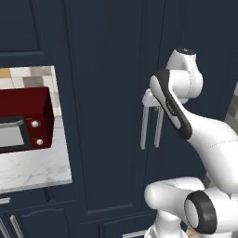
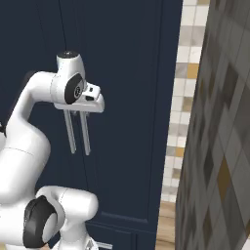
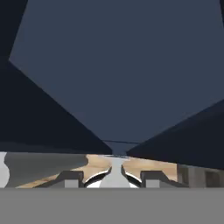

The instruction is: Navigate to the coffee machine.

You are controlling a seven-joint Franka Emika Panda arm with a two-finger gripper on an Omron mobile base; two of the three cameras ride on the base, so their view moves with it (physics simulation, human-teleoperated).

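Observation:
The coffee machine is out of view. My gripper (image 2: 91, 100) hangs at chest height close in front of a tall dark navy cabinet (image 1: 107, 93), just above its two long silver door handles (image 2: 78, 132). From the left side the hand (image 1: 148, 99) is partly hidden behind my forearm. In the hand view the gripper (image 3: 113, 178) is open: its fingertips (image 3: 72, 178) stand apart with nothing between them, over wooden floor and the navy cabinet fronts.
A dark red microwave (image 1: 23, 122) stands on a white marble counter (image 1: 35, 174) at the left, with navy drawers below. To the right of the cabinet runs a tiled wall (image 2: 188, 97), and a dark patterned panel (image 2: 222, 146) stands close by.

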